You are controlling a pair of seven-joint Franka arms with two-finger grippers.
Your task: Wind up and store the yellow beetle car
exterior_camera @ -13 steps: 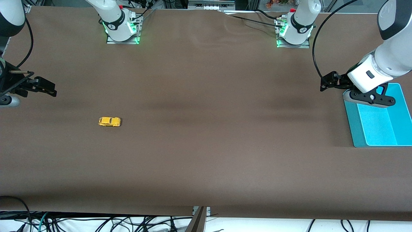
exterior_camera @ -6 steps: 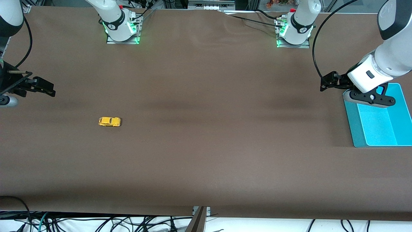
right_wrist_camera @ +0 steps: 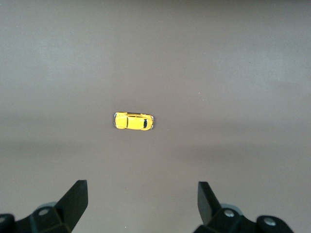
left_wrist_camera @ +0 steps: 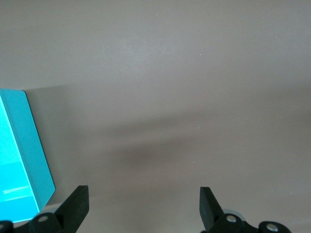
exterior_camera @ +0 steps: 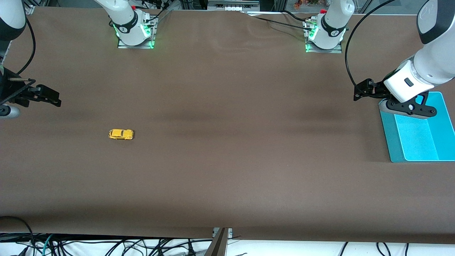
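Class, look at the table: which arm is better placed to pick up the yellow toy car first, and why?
The right arm. Its open end effector hangs over the car's end of the table, with the car in its wrist view. The left end effector, also open, waits beside the blue bin.

surface [exterior_camera: 227, 160]: brown cloth cover, fills frame | bin [exterior_camera: 440, 149]: turquoise, open-topped, right edge of frame, on surface | cables [exterior_camera: 106, 245]: dark tangle, bottom edge, below surface

Teal bin [exterior_camera: 394, 142] seemingly cropped at edge
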